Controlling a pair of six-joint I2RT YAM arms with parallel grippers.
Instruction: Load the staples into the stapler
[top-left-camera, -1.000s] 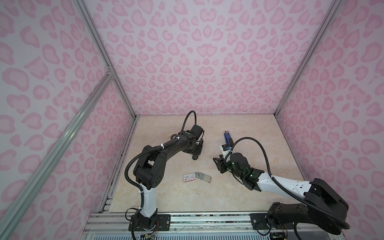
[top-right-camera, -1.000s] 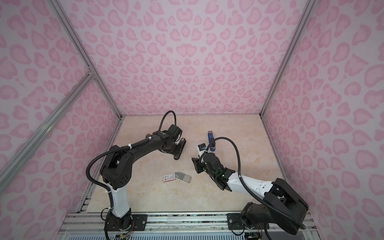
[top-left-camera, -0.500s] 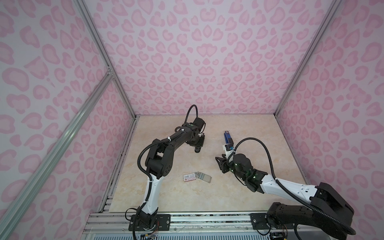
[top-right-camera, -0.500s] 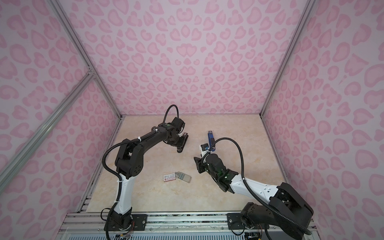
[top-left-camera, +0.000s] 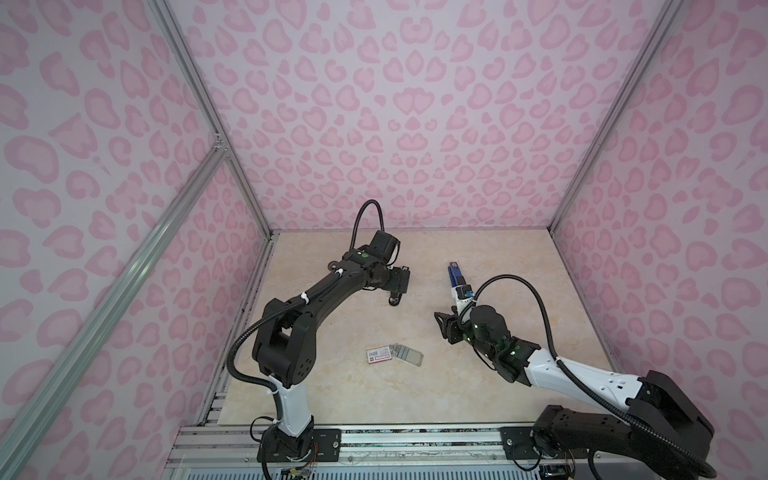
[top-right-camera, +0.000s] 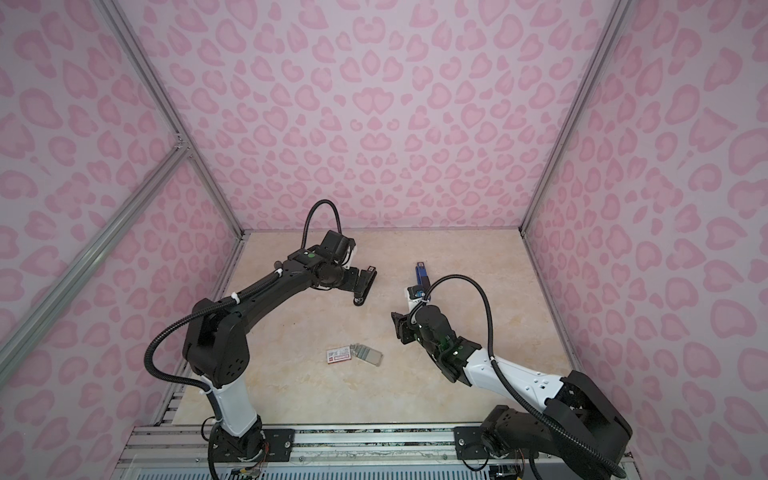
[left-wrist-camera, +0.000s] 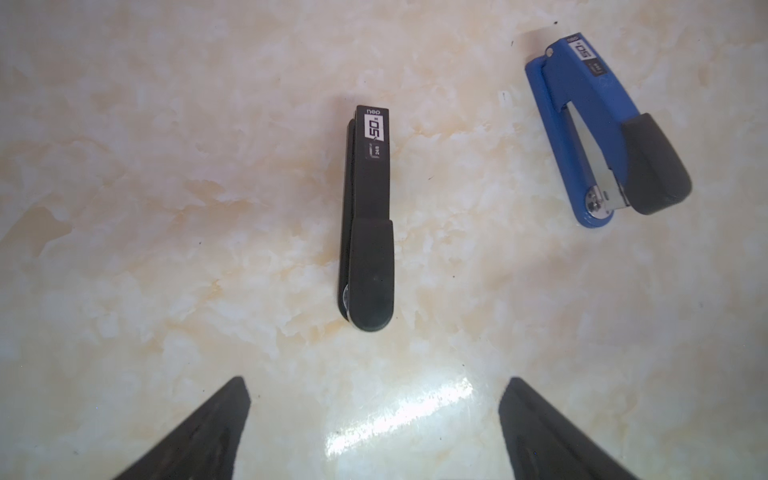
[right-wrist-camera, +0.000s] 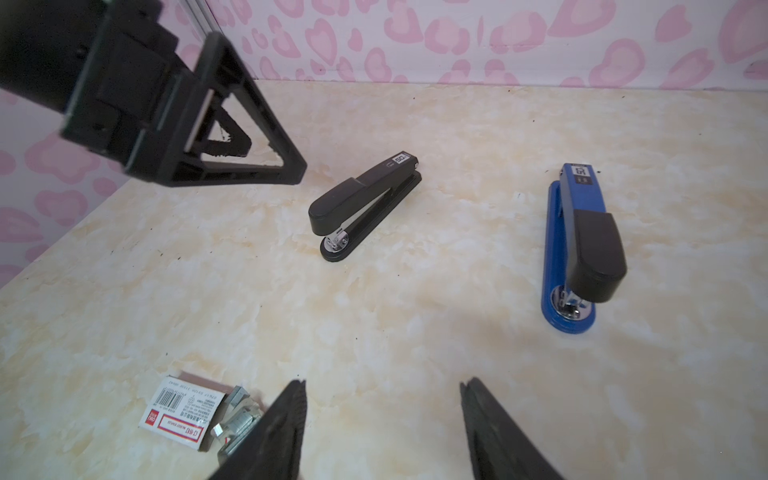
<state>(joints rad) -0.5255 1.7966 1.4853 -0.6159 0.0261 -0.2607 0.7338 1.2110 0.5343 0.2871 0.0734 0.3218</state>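
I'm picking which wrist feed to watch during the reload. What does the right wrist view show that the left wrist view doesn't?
Only the right wrist view: the staples next to the white box, the pink wall, and the right end effector, open and empty.
Only the left wrist view: no extra object, just a from-above look at the black stapler.
Both: the black stapler and the blue stapler, closed on the table, plus the open left end effector.

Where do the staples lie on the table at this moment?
In a top view the staples lie near the front middle of the table, directly beside the white staple box on its right, between the two arm bases.
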